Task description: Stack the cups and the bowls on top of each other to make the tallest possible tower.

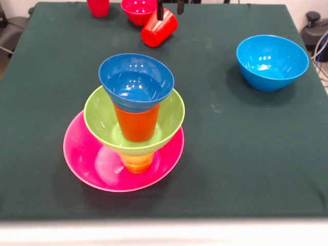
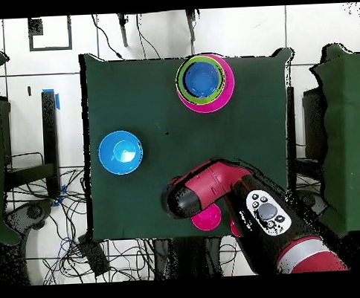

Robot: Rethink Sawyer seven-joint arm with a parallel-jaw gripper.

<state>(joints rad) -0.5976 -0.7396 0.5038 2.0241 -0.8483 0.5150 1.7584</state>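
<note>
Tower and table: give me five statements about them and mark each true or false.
1. A dark blue bowl tops the tower. True.
2. The orange cup stands inside the green bowl. True.
3. The light blue bowl is part of the tower. False: it sits alone on the table, apart from the stack.
4. The red cup under the gripper stands upright. False: it lies on its side.
5. The tower's base is a green plate. False: the base is a wide pink bowl, with a yellow cup standing in it.
</note>
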